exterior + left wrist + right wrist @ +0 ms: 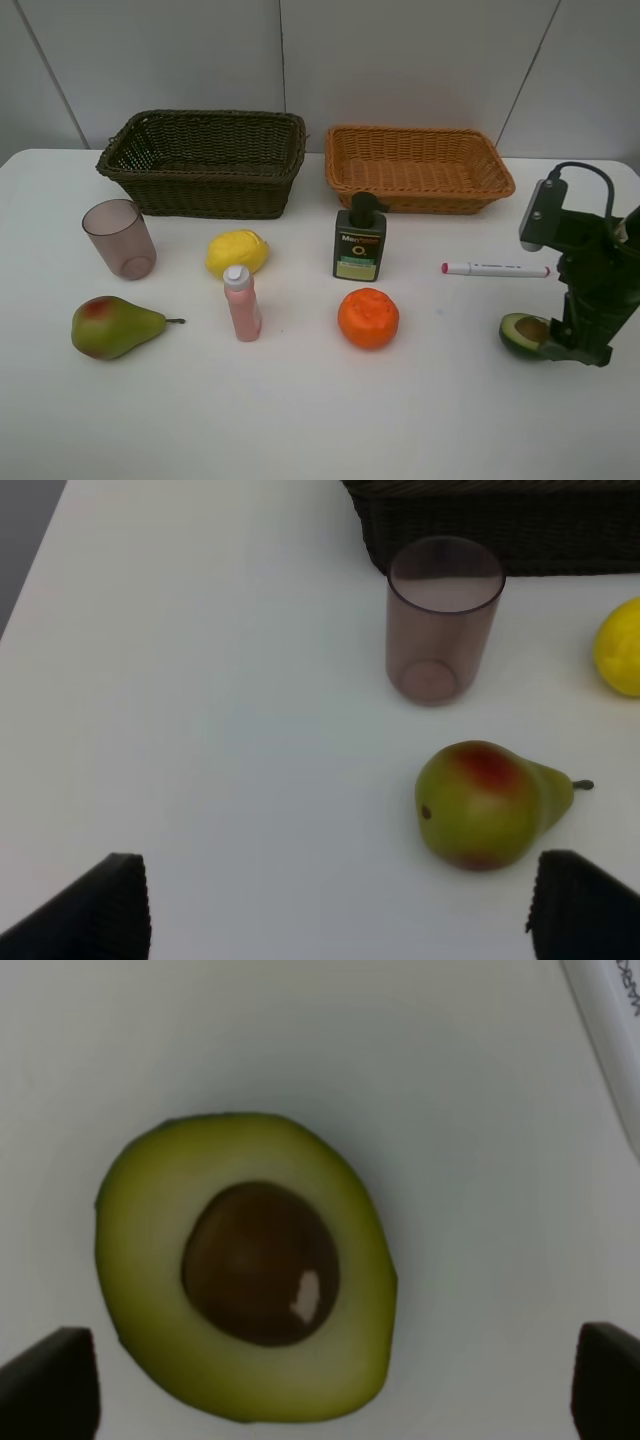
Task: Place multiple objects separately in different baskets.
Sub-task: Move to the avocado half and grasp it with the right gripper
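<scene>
With spread right tool directly above green, brown-pitted avocado half, drop straight, pinch narrower flanks.

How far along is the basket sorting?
Done: nothing. The dark basket and tan basket look empty.
In hand: right gripper open over the avocado; left gripper open by the pear.
Left: all eight items, including cup, lemon, pink bottle, pump bottle, orange, marker.

pear green-red | lemon yellow | cup pinkish | wicker basket dark brown | second basket orange-tan
</scene>
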